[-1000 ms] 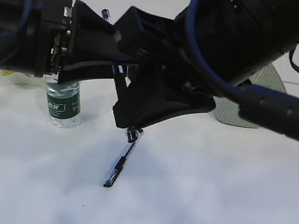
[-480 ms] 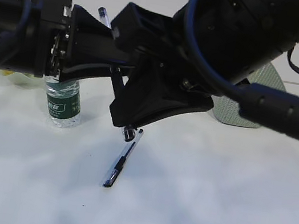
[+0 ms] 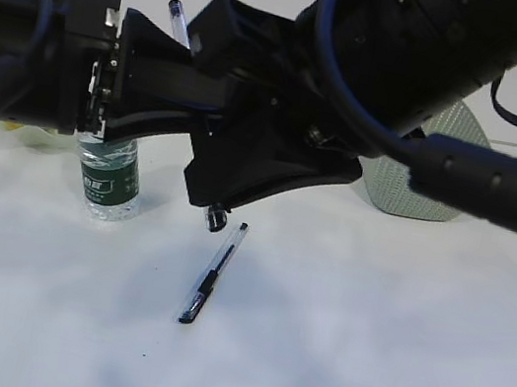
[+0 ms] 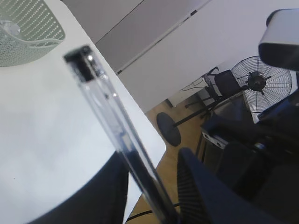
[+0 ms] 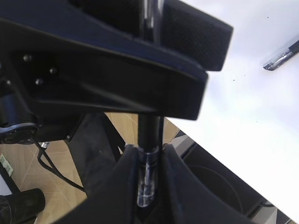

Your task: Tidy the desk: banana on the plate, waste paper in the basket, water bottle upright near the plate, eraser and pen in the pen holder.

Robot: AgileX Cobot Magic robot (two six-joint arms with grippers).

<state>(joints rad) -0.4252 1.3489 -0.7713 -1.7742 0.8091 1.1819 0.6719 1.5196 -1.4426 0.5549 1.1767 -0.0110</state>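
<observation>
Left wrist view: ribbed black fingers (image 4: 196, 186) close around clear plastic pen (image 4: 107, 116); right gripper (image 5: 148, 161) clamps same pen.

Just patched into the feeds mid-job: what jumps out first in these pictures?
The two black arms crossing mid-frame fill the exterior view; between them a clear pen sticks up, pinched by the right gripper at its lower end while the left gripper brackets its barrel. A second pen lies loose on the white table just below. Behind stand an upright water bottle, left, and a mesh basket, right.
</observation>
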